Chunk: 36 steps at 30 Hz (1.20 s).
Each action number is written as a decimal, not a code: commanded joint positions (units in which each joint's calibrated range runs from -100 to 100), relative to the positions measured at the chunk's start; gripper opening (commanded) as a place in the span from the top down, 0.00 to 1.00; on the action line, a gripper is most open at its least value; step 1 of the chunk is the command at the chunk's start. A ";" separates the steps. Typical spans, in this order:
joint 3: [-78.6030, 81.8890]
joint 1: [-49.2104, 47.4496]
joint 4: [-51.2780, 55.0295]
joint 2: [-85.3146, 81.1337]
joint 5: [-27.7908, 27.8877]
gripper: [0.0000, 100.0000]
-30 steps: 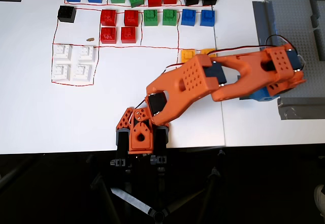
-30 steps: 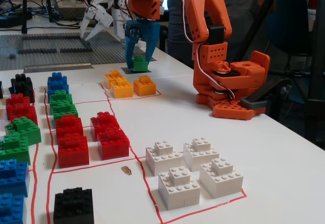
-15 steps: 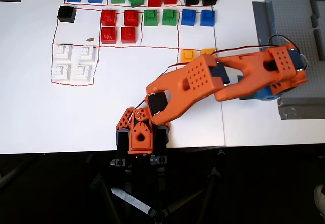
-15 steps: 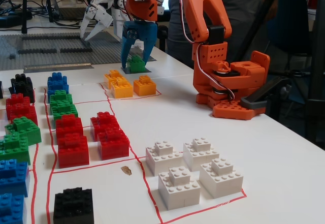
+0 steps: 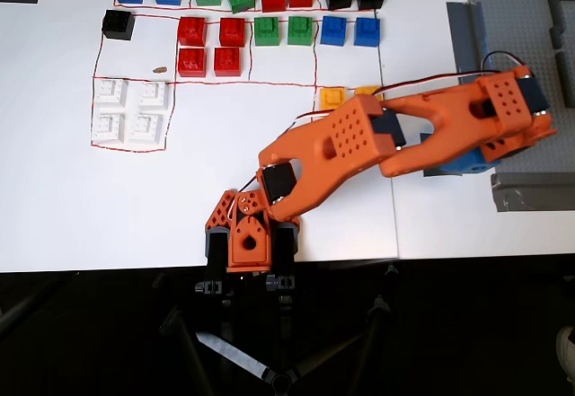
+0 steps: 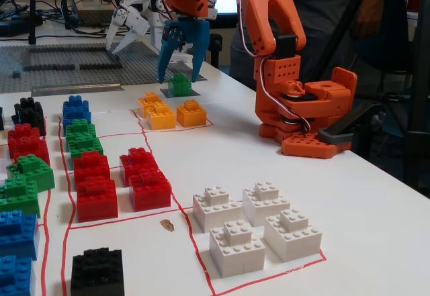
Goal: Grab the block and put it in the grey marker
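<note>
In the overhead view, an orange arm (image 5: 395,140) is seen stretched from its base at the lower middle across to the right, over the white tabletop (image 5: 72,207). Bricks are laid out in red-outlined cells. Counted in full or in part: four white bricks (image 5: 132,111), four red bricks (image 5: 209,46) in the middle row, two green bricks (image 5: 283,30) beside them, two blue bricks (image 5: 350,31), and one black brick (image 5: 118,24) set apart at the left. Two orange-yellow bricks (image 5: 332,98) are partly covered by the arm. The claw is partly hidden and the block fully hidden under the arm here.

In the fixed view, the blue claw (image 6: 180,74) is seen pointing down at the far side of the tabletop, its jaws spread wide and standing on either side of the block (image 6: 179,84) — whether the tips touch it cannot be told. The block rests on the grey marker (image 6: 165,94), a dark edge of which shows around it. Just beside it lie three orange-yellow bricks (image 6: 191,113). Nearer the camera, four white bricks are grouped in one cell, and four red bricks stand in another.
</note>
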 commanded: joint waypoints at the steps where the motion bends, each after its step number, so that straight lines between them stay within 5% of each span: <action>1: -5.80 -2.66 3.52 -15.06 0.05 0.71; 20: 13.62 -30.53 5.96 -32.50 -16.90 0.99; 36: 15.26 -57.48 8.41 -36.39 -34.43 1.00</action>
